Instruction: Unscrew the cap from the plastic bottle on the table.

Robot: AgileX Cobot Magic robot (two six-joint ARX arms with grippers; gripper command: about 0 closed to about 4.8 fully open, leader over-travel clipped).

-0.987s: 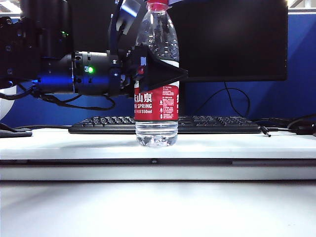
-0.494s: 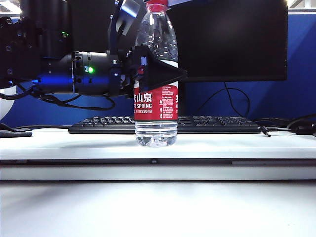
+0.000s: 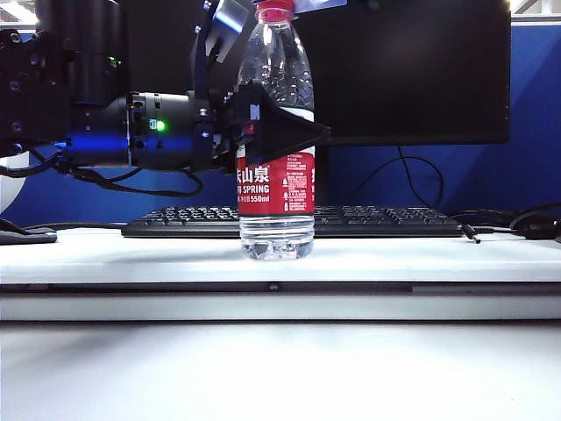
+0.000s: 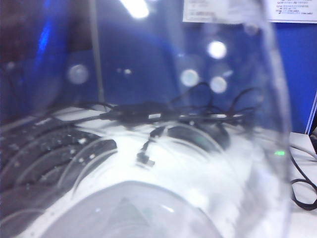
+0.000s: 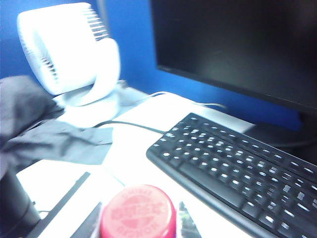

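The plastic bottle [image 3: 278,189] stands upright on the white table [image 3: 421,259], in front of the keyboard. My left gripper [image 3: 307,132] reaches in from the left and is shut on the bottle's body just above the red label; in the left wrist view the clear bottle wall [image 4: 148,208] fills the picture. The red cap [image 3: 274,10] sits on the neck at the top edge of the exterior view. In the right wrist view the cap [image 5: 138,213] lies between the two dark fingers [image 5: 91,223] of my right gripper [image 5: 139,220], which is shut on it from the side.
A black keyboard [image 3: 386,221] lies behind the bottle, with a dark monitor [image 3: 412,70] behind that. Cables [image 3: 508,219] trail at the right of the table. A white desk fan [image 5: 69,54] and a dark cloth [image 5: 44,129] lie off to one side.
The bottle's cap and label have shifted slightly to the left. A pale part of the right gripper has come further into view at the top edge. The left arm has kept still.
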